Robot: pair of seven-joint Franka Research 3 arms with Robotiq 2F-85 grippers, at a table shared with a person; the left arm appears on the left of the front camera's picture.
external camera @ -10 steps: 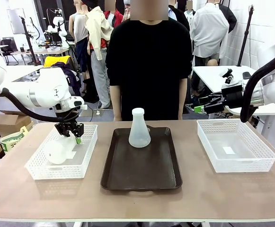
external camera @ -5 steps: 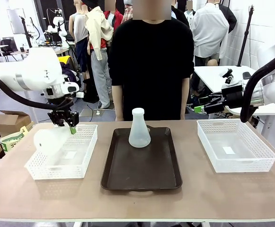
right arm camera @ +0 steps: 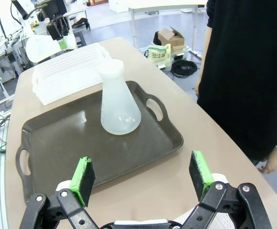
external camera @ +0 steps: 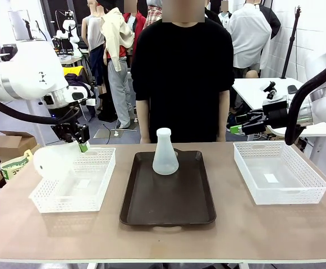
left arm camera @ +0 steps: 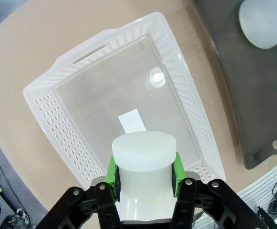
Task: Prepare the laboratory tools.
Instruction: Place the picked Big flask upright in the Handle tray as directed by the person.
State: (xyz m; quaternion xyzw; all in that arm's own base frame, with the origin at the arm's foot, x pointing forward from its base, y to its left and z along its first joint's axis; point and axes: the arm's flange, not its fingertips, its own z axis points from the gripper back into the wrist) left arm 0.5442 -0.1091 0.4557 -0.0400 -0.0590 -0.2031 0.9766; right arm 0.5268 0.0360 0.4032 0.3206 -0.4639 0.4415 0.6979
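Front view, left side of the frame: my left claw (external camera: 79, 141) is clamped on the neck of one flask (external camera: 53, 161), which hangs tilted above the near-left corner of the left white basket (external camera: 98, 188) — base toward the frame's left edge, clear of the basket floor. From the left wrist view I see the green pads (left arm camera: 111, 171) pressing both sides of that flask's neck (left arm camera: 144, 162), with the basket (left arm camera: 81, 52) below and a small white label on its bottom. The second flask (external camera: 165, 153) stands upright at the far end of the dark brown tray (external camera: 168, 210) in the middle of the tabletop (external camera: 163, 241). A person in black (external camera: 179, 78) stands just behind the tray at the top centre. My right claw (right arm camera: 143, 179) is spread wide with nothing between its pads — in the right wrist view it hangs near the tabletop's edge, looking across at the tray (right arm camera: 57, 138) and the upright flask (right arm camera: 118, 102). The right white basket (external camera: 280, 174) sits at the right of the front view.
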